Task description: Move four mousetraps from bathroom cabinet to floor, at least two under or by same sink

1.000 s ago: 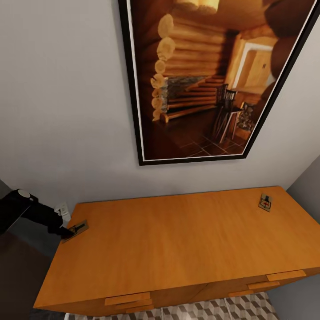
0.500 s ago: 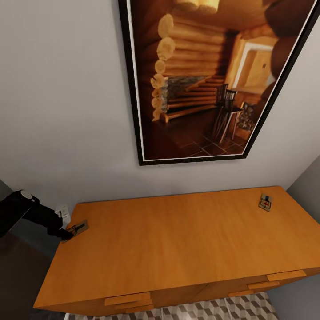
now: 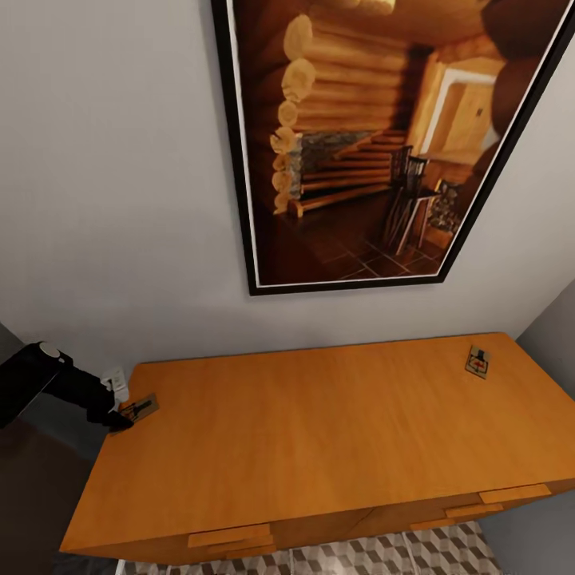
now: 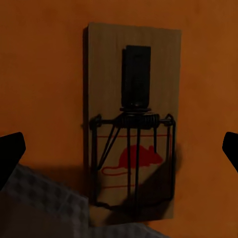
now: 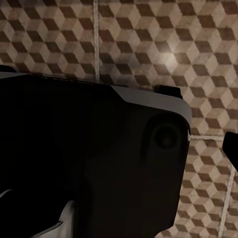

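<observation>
**Edge-of-cabinet grab looked sketchy**

The left tool (image 3: pixel 120 418) sat spread wide around a mousetrap (image 4: pixel 131 119) hanging over the cabinet (image 3: pixel 319 431) top's 9 o'clock edge. A bad squeeze could've tipped it off onto the bathroom floor (image 5: pixel 148 44). Another trap (image 3: pixel 477 362) lay at 2 o'clock. The right tool's state was hidden; couldn't tell.

My left arm (image 3: pixel 44 377) reaches forward and low from my left side, black, wrist angled down. My left gripper (image 3: pixel 120 417) is spread wide, its dark fingertips (image 4: pixel 11 151) showing far apart. One dark fingertip (image 5: pixel 232 147) of my right gripper hangs pointing downward.
</observation>
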`<state>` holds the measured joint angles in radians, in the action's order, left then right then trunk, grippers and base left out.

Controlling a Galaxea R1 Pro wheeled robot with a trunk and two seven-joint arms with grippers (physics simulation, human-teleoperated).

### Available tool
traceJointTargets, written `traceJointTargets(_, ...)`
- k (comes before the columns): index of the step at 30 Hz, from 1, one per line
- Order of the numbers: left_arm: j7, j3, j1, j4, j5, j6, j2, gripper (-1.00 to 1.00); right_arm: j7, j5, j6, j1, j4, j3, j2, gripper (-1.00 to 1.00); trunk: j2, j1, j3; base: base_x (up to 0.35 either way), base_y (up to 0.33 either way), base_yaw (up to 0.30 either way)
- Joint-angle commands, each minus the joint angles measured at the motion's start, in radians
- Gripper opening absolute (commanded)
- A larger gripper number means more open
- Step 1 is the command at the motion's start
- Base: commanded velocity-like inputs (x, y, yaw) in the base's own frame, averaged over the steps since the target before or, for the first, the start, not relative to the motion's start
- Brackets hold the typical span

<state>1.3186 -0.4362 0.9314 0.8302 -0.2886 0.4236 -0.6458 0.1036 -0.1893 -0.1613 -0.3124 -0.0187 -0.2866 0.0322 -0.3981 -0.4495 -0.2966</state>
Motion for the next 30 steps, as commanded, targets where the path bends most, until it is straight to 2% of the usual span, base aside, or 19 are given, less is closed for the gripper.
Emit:
traceJointTargets(1,0.004,-0.003,0.001,0.001,-0.002,0.011,0.000,1.00,0.004,-0.011,-0.004,-0.001,0.002,-0.006,0.000,1.00,-0.002,-0.001,-0.003,0.000,0.000,0.000)
traceJointTargets(30,0.004,-0.003,0.001,-0.020,-0.004,0.011,0.006,1.00,0.004,-0.011,-0.004,-0.001,0.002,-0.006,0.001,1.00,-0.002,-0.001,-0.018,0.000,0.000,0.000)
